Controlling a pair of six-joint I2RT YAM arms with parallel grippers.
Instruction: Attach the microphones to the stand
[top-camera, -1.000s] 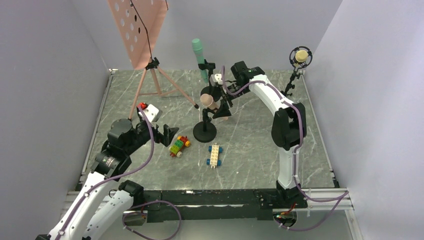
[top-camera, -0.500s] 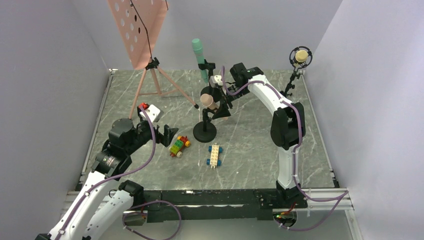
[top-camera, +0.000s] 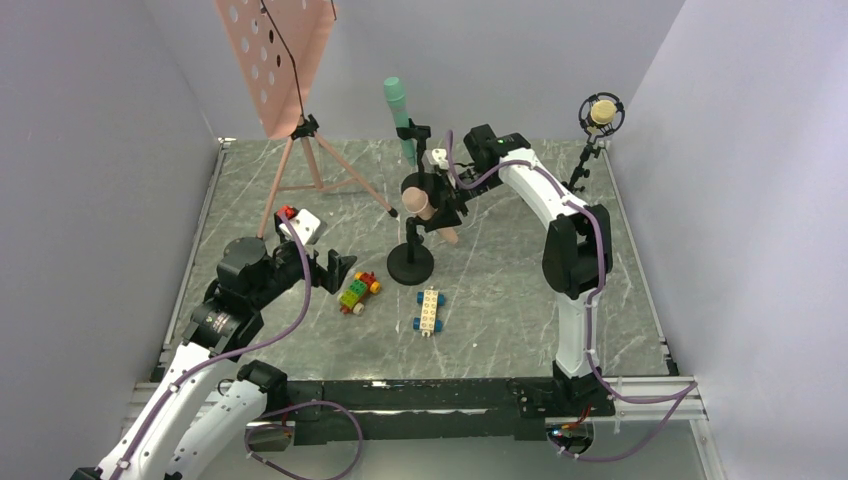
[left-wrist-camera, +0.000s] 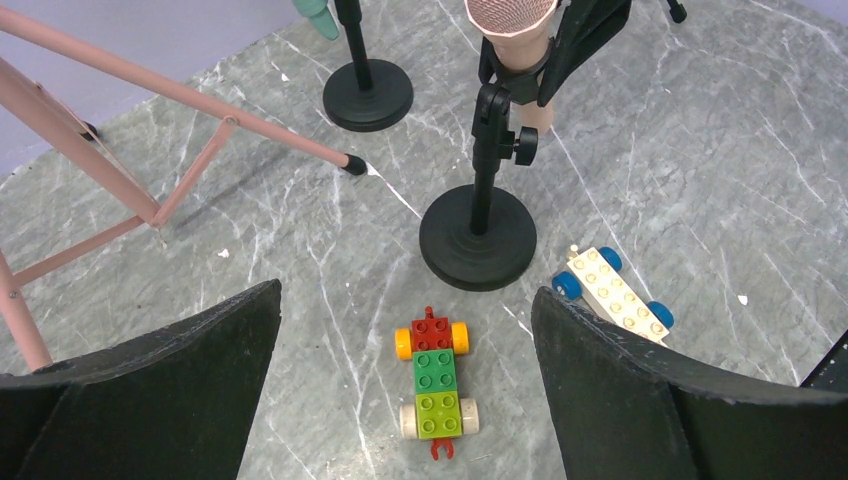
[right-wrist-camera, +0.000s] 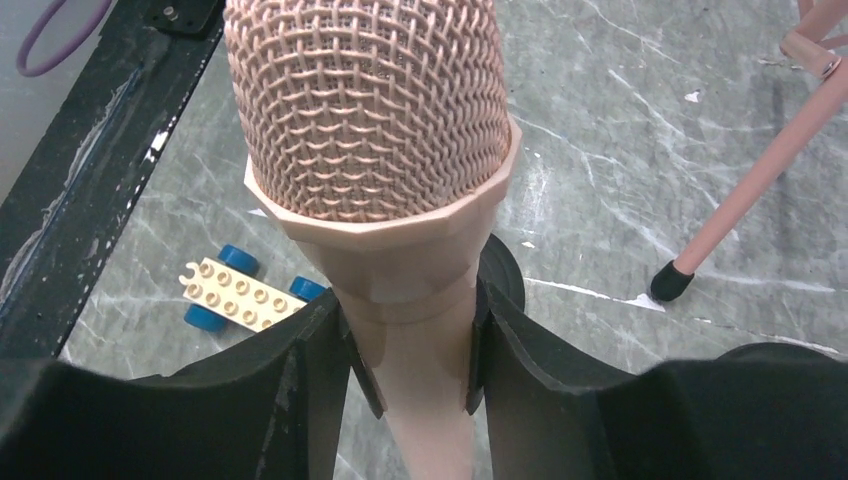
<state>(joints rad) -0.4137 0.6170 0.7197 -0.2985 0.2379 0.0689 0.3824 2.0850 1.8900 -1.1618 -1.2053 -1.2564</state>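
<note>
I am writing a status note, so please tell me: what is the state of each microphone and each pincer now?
salmon pink microphone: in the middle stand's clip, head up, clamped by the right pincer.
mint green microphone: mounted on the rear stand, head up.
tan microphone: mounted on the far right stand.
right pincer: shut on the salmon pink microphone.
left pincer: open, empty.

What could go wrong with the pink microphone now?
The right gripper squeezes the pink microphone at the clip of the stand. Pushing sideways might tip the stand. If the microphone isn't snug in the clip, it may slide out and drop near the white toy car.
</note>
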